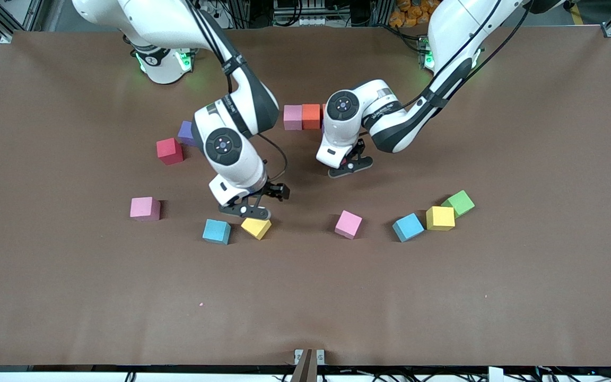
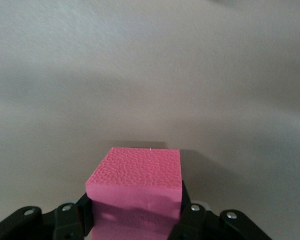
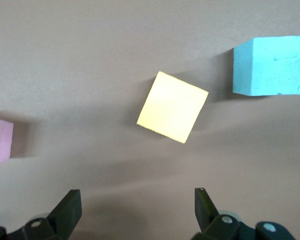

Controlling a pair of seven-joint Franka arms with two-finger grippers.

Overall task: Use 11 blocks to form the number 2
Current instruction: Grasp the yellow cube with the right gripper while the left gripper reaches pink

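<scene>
Front view shows the left gripper [image 1: 349, 165] clamped on a pink block [image 2: 135, 187] near the table's [image 1: 523, 297] middle, beside a pink-orange pair [image 1: 302, 116], presumably the digit's start; the right gripper [image 1: 250, 209], fingers spread and empty, hovers over a yellow block [image 1: 256, 227] toward the front edge.

desk [image 1: 305, 297]: brown matte surface, spans nearly the whole front view; same plain brown surface fills both wrist views.
green cube [image 1: 457, 203]: single cube, resting on the desk toward the left arm's end, turned at an angle to the desk edges.
green cube neighbour: touching or just beside a yellow cube, which lies slightly nearer the front camera.
frame: metal rails at the desk's upper corners.
clamp [image 1: 308, 357]: small metal bracket at the middle of the desk edge nearest the front camera.
</scene>
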